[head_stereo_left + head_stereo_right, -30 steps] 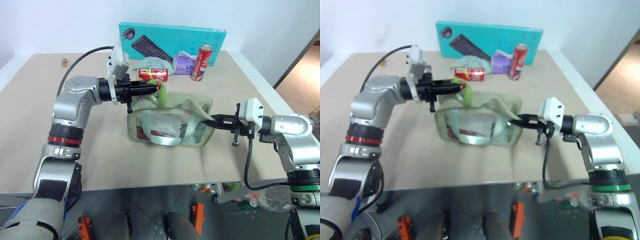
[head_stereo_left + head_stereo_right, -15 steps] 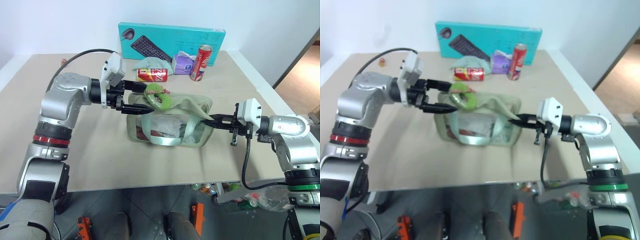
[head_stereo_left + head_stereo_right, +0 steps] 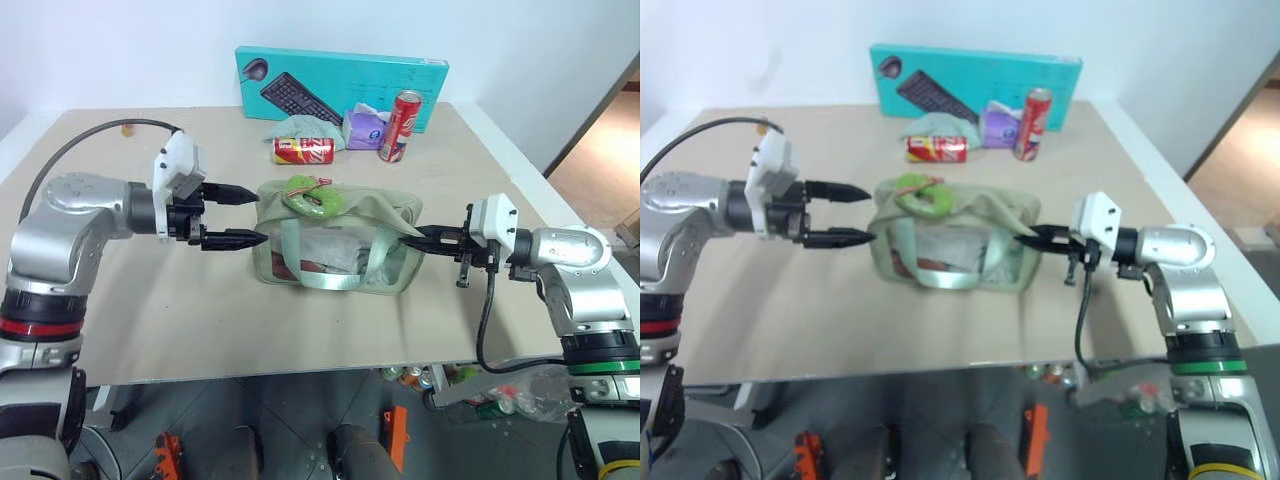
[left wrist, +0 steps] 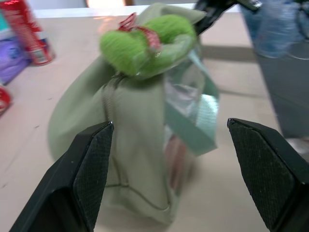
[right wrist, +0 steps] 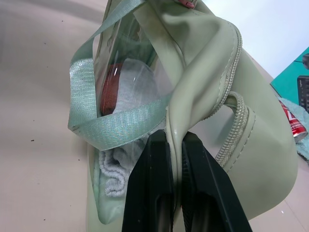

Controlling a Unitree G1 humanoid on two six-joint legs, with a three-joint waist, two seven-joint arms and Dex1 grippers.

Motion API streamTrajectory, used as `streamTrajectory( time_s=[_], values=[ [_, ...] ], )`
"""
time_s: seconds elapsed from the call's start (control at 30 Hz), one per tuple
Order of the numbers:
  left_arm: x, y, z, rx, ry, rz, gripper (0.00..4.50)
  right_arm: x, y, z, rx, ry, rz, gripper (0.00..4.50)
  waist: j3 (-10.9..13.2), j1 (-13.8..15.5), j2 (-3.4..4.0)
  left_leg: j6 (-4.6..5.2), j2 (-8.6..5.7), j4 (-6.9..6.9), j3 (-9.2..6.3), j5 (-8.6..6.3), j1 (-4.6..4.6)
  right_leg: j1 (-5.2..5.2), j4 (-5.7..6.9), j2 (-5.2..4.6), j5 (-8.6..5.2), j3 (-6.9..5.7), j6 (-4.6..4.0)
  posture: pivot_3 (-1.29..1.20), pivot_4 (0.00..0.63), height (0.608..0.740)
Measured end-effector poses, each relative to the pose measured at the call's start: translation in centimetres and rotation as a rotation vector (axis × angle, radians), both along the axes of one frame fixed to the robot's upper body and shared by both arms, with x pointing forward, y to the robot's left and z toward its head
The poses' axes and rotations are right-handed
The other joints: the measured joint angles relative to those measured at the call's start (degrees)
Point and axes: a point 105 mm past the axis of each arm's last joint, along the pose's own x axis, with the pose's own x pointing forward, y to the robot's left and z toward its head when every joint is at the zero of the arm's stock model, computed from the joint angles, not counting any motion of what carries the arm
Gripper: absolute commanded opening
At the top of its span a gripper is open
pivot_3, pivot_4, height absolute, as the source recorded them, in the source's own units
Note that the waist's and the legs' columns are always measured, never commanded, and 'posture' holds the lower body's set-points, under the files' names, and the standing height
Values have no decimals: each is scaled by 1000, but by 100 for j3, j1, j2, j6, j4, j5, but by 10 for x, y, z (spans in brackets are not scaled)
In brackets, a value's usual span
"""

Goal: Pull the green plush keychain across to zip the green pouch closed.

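Your left gripper (image 3: 237, 215) stands wide and empty at frame left; the right gripper (image 5: 175, 145) pinches the soft, floppy green pouch (image 3: 335, 240). Take the light, squashy green plush keychain (image 3: 311, 195) centrally.

Inside the large sage-green fabric pouch with clear window panels (image 3: 335, 245), the contents read only as a reddish shape and a pale grey ribbed cloth behind the plastic; what they are cannot be told. The right gripper's (image 5: 175, 145) black fingers pinch a fold of the pouch's end, and their tips show on either side of it. In the left wrist view the small lime-green plush keychain (image 4: 145, 46) with red trim is blurred, so its join to the zip cannot be made out. At eleven o'clock from the pouch, a tiny orange object (image 3: 127, 127) on the beige tabletop (image 3: 300, 320) is too small to identify.
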Motion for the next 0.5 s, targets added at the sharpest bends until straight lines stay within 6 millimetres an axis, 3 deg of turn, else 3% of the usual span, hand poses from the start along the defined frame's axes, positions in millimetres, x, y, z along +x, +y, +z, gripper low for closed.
streamTrajectory(
  time_s=[0.23, 0.33, 0.5],
  values=[
    [10, -3, -22, -126, 29, 131, 3906, 1, 1, 0, -5, -3, 2, 0, 1, 7, -4, -1, 0, 3, -3, 1, 1, -2, 12, 1, 0, -1, -2, 0, 150, 740],
    [12, -5, -24, -158, 18, 154, 3136, 1, 1, 1, -5, -3, 2, 0, 1, 7, -4, -1, 0, 3, -2, 1, 2, -1, 13, 1, 0, -1, -3, 0, 150, 740],
    [13, -10, -25, -195, 14, 172, 1388, 1, 1, 1, -4, -1, 2, 0, 1, 4, -4, -1, 0, 2, -2, 1, 2, -2, 13, 2, 0, 0, -3, 0, 150, 740]
  ],
)
